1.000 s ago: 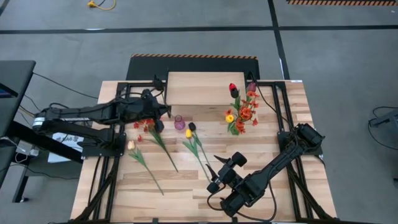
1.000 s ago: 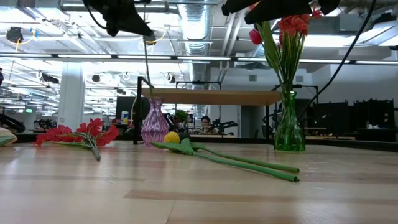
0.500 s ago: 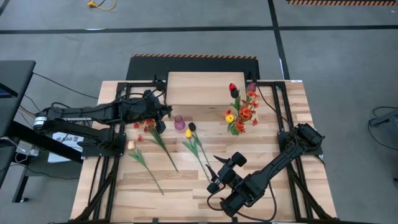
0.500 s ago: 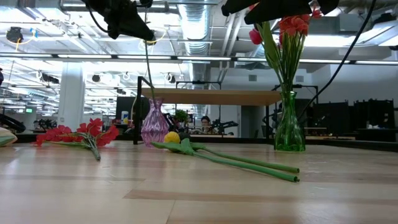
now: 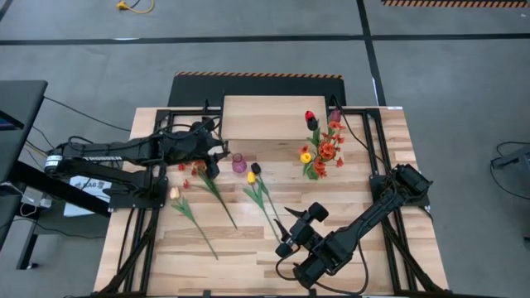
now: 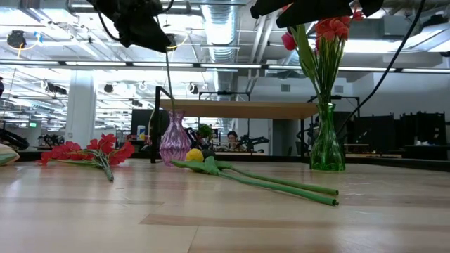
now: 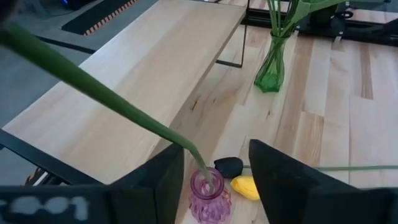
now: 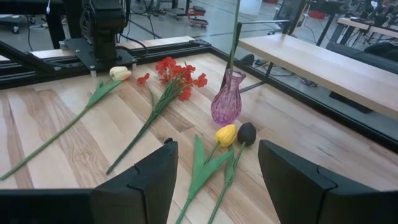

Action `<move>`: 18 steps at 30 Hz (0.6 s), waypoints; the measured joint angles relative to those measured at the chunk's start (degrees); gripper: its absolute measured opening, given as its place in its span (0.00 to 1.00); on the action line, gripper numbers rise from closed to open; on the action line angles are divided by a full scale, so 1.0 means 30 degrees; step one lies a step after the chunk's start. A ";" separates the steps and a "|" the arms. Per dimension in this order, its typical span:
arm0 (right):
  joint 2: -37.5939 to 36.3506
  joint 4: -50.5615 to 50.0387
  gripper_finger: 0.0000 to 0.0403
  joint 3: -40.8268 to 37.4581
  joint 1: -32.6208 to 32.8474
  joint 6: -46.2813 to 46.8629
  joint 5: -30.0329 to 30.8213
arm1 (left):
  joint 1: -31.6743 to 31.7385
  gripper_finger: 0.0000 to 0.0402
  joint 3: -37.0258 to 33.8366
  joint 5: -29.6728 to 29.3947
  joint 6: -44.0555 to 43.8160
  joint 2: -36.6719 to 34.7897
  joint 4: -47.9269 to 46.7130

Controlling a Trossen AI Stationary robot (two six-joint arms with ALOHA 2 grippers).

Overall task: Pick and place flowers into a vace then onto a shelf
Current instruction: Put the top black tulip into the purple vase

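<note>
Since a second earlier our left pincer (image 7: 211,171) had spread open, leaving its stem (image 7: 106,99) in the purple vase (image 7: 208,198) beside the shelf (image 5: 263,117); our right pincer (image 8: 214,186) waited open over the tabletop (image 5: 240,248).

**Open lanes and blockers**

In the high view, bare tabletop (image 5: 364,207) at lower left and right. Mid-frame, loose flowers (image 5: 207,186), purple vase (image 5: 239,163) and green vase (image 5: 318,170) crowd the shelf (image 5: 261,117) front.
</note>
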 joint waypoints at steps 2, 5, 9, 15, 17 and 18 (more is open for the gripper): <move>0.0003 0.0000 0.54 0.0000 0.0000 0.0000 0.0000 | -0.0002 0.44 0.0000 0.0005 0.0003 0.0000 -0.0043; 0.0001 0.0000 0.54 0.0000 0.0000 -0.0007 0.0000 | 0.0000 0.45 0.0000 0.0271 0.0020 0.0000 -0.0104; -0.0003 0.0000 0.54 0.0000 0.0000 -0.0007 0.0000 | 0.0000 0.45 0.0000 0.1170 0.0341 0.0000 -0.0133; -0.0002 0.0000 0.54 0.0000 0.0005 -0.0013 0.0000 | 0.0000 0.45 0.0000 0.2212 0.1151 0.0000 -0.0846; 0.0001 0.0000 0.54 0.0000 0.0004 -0.0007 0.0000 | 0.0000 0.45 0.0000 0.2333 0.1566 0.0000 -0.1055; 0.0004 0.0000 0.54 0.0000 0.0000 -0.0007 0.0000 | 0.0000 0.45 0.0010 0.2421 0.1828 0.0000 -0.1143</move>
